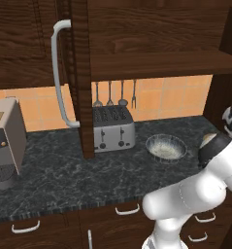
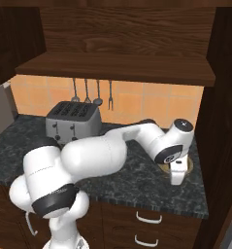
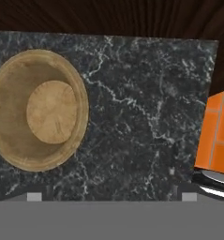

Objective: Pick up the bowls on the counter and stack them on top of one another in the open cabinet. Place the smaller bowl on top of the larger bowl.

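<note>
My gripper (image 3: 111, 197) hangs open and empty over the table (image 3: 146, 117); the smaller bowl (image 3: 38, 110) sits off to its left, not centered yet.

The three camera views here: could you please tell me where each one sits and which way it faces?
Left base view: behind the arm's left, facing the dark marbled counter, silver toaster and wide blue-grey patterned bowl; white arm at lower right.
Right base view: behind the arm's right, facing the same toaster and counter; arm reaches from lower left, hand over the plain tan bowl.
Hand view: on the hand, looking down at the tan bowl.
Both base views share toaster, counter and wooden cabinet shelf.
</note>
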